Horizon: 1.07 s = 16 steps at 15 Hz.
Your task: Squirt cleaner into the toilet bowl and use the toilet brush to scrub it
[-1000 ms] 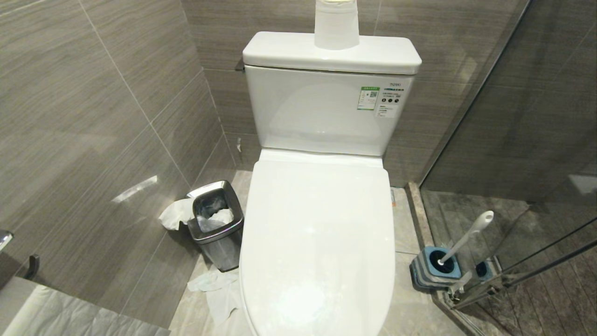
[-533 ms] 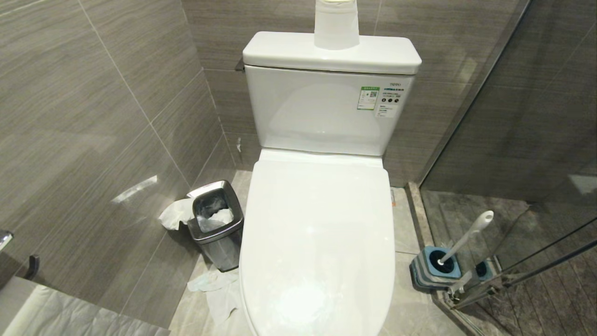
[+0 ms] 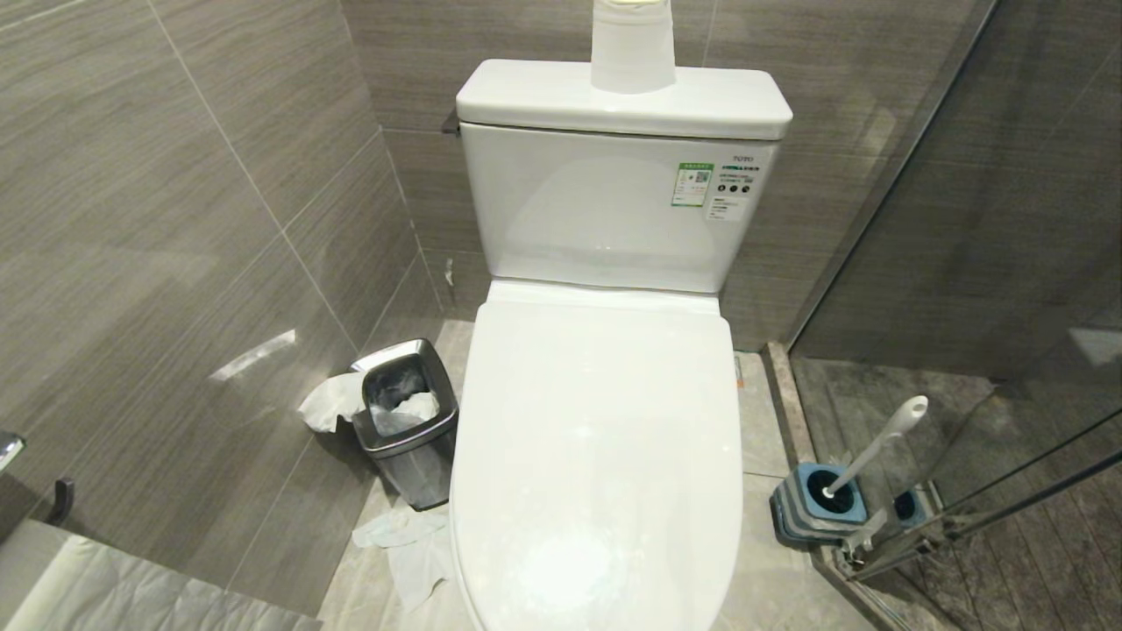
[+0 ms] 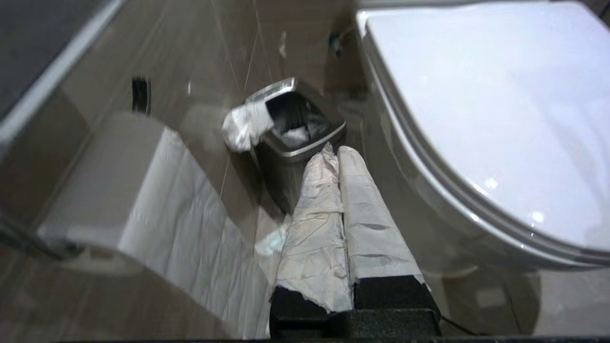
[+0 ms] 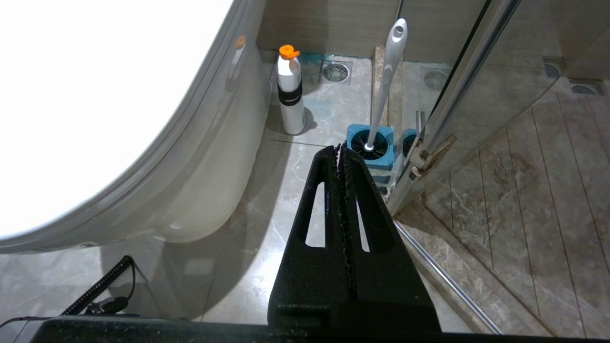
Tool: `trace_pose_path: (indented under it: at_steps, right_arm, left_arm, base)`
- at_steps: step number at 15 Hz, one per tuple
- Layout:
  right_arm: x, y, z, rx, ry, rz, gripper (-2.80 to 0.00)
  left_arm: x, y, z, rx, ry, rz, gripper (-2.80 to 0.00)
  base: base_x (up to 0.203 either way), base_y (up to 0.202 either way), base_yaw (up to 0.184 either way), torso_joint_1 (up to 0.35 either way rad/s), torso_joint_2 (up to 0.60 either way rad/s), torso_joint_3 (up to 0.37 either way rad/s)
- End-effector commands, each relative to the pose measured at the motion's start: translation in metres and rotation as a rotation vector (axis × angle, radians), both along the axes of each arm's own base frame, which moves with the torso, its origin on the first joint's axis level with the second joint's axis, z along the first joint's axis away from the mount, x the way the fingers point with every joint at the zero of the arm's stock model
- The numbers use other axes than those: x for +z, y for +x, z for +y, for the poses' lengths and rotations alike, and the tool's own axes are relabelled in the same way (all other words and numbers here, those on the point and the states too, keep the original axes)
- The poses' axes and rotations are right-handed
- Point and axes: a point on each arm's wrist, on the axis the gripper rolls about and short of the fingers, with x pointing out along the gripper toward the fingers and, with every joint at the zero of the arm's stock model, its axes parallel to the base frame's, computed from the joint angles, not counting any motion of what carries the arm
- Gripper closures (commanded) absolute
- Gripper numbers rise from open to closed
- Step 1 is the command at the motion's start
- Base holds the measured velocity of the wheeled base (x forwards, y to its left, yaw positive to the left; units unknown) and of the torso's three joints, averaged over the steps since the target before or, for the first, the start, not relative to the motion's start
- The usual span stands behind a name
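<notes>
1. The large glossy white ceramic toilet bowl (image 3: 596, 456) is standing against the grey tiled wall, its white lid lying shut over the seat.
2. The slim white plastic toilet brush (image 3: 877, 447) is leaning in its square blue-and-grey striped holder (image 3: 815, 508) on the floor to the toilet's right, just beside the glass shower door (image 5: 457, 90).
3. A white bottle with an orange cap (image 5: 290, 90) is standing upright on the floor near the toilet's base, close to the holder.
4. The left gripper (image 4: 337, 152) is hanging low beside the small square steel bin (image 4: 295, 138), its white-wrapped fingers (image 4: 314, 209) pressing together and gripping nothing.
5. The right gripper (image 5: 339, 148) is hanging over the floor near the holder, black fingers closed and empty.
</notes>
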Motion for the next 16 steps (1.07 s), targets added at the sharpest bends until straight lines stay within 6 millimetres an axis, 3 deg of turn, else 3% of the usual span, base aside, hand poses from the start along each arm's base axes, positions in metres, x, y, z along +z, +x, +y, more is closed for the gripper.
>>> trace_pose_path:
  at_steps: [1,5,9,16]
  right_arm:
    - [-0.0004,0.0001,0.0000,0.000,0.000,0.002,0.00]
    - [-0.0001,0.0001,0.0000,-0.001,0.000,0.001,0.00]
    - [0.0000,0.0000,0.0000,0.000,0.000,0.001,0.00]
    - [0.0000,0.0000,0.0000,0.000,0.000,0.001,0.00]
  left_arm:
    - [-0.0063,0.0010,0.0004,0.018,-0.013,0.055,0.00]
    - [-0.0075,0.0011,0.0015,0.059,-0.074,0.070,0.00]
    - [-0.0124,0.0011,0.0018,0.079,0.041,0.113,0.00]
    - [-0.0122,0.0012,0.0018,0.083,0.029,0.114,0.00]
  base:
    - [0.000,0.000,0.000,0.000,0.00,0.000]
    - [0.000,0.000,0.000,0.000,0.00,0.000]
    - [0.000,0.000,0.000,0.000,0.00,0.000]
    - [0.000,0.000,0.000,0.000,0.00,0.000]
